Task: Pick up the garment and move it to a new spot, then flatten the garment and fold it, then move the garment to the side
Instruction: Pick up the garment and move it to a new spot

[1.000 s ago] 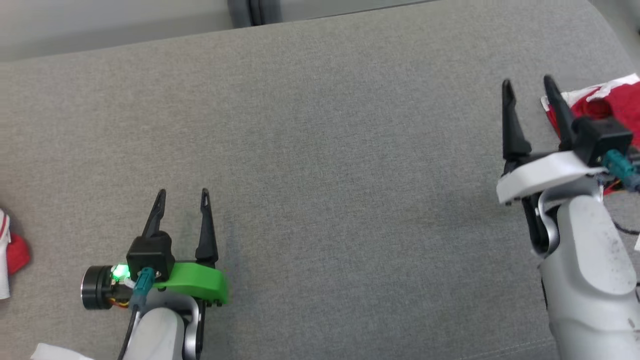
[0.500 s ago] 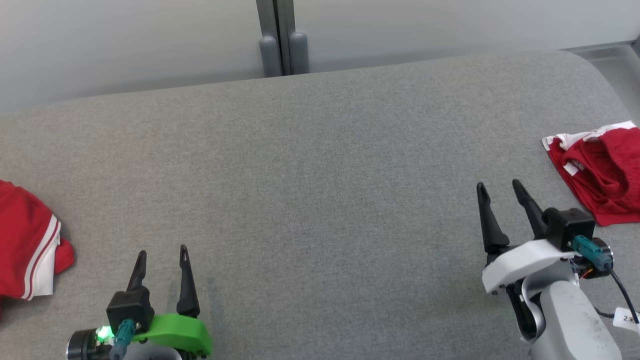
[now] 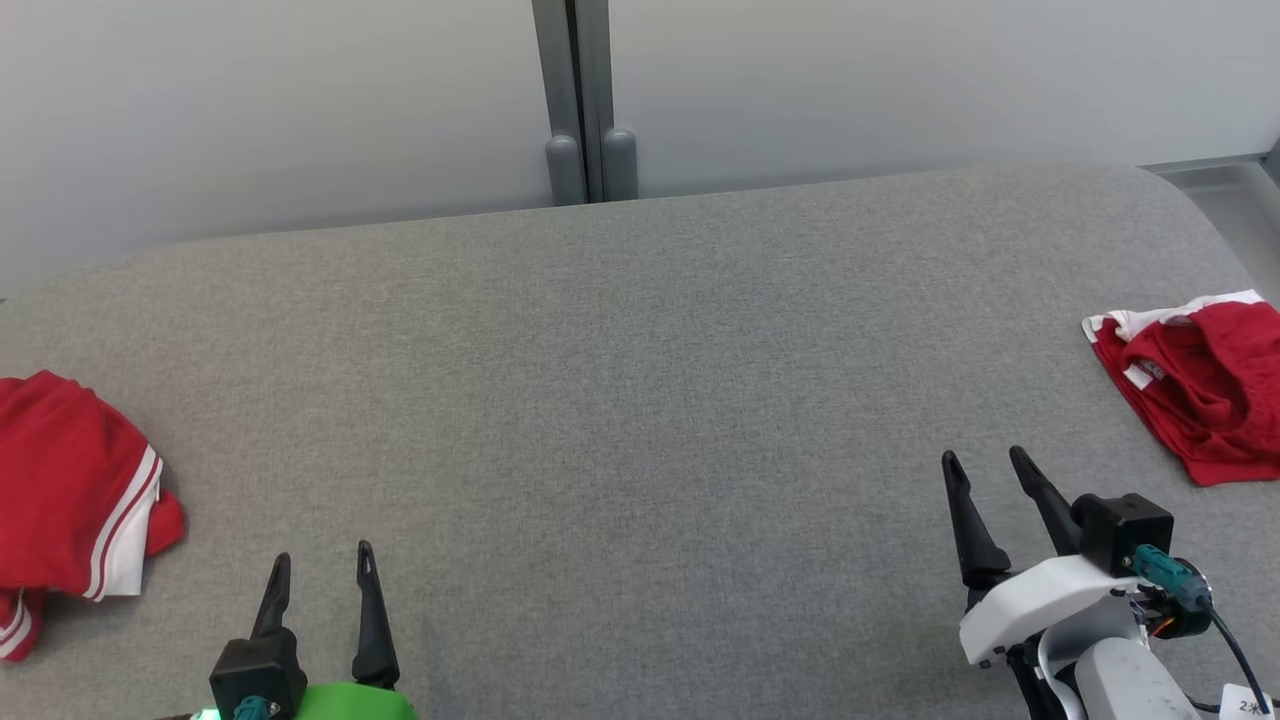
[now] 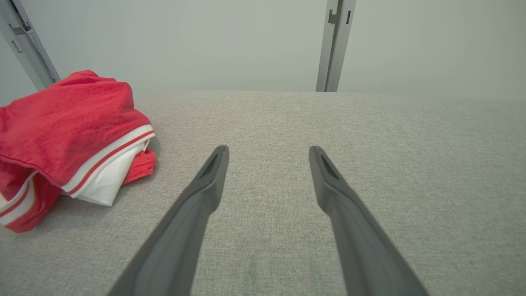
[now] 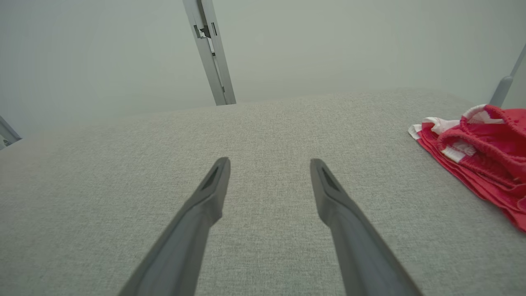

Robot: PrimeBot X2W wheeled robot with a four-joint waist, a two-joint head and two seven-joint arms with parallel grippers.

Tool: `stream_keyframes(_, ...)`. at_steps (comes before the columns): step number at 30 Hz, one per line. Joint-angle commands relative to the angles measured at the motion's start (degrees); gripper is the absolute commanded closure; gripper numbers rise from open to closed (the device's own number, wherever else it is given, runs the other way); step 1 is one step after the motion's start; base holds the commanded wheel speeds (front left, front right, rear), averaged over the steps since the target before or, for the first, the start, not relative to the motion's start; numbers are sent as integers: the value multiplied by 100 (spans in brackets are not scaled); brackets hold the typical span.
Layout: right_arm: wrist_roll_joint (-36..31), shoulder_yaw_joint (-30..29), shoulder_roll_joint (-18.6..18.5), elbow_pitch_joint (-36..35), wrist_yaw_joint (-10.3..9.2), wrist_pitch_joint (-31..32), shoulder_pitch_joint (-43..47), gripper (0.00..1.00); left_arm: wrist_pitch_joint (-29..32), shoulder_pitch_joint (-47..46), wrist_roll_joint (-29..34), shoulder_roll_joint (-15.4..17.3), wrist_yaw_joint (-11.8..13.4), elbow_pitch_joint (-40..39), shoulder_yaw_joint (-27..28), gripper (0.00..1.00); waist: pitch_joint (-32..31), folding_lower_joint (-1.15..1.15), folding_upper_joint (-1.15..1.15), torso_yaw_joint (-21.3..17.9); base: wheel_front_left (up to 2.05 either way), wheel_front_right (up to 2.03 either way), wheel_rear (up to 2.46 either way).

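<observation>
From my station, the head view has a crumpled red fabric garment with white striped trim [image 3: 70,480] lying at nine o'clock on the wide grey woven-fabric surface [image 3: 640,400], with the frame cutting off its left part. In the left wrist view that garment [image 4: 70,135] sits at ten o'clock from my left gripper [image 4: 268,150], near it but not touching. In the head view the left gripper [image 3: 324,555] is at seven o'clock, fingers spread with nothing between them, over bare cloth. At twelve o'clock a slim grey metal post [image 3: 590,150] stands against the pale wall behind. My right gripper [image 3: 983,457] is at five o'clock, its jaws likewise parted and empty. At three o'clock lies a rumpled red fabric garment with a white edge [image 3: 1190,400], probably shorts, though the frame crops it. In the right wrist view this garment [image 5: 485,144] is at two o'clock from the right gripper [image 5: 269,161], well clear of the fingers.
</observation>
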Motion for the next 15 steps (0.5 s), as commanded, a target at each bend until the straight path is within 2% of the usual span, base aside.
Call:
stream_keyframes(1, 35, 25, -24, 7, -9, -9, 57, 0, -1, 54, -23, 23, 34, -7, -5, 0, 0, 0, 0, 19, 0, 0, 0)
stream_keyframes(7, 64, 140, -23, 13, -9, -9, 39, 0, -1, -90, -74, 23, 49, 86, -49, 0, 45, 0, 0, 286, 0, 0, 0)
stream_keyframes(15, 210, 316, -24, 49, -9, -9, 2, 0, -1, -160, -255, 25, 80, 237, -38, 0, 160, 0, 0, 1170, 0, 0, 0)
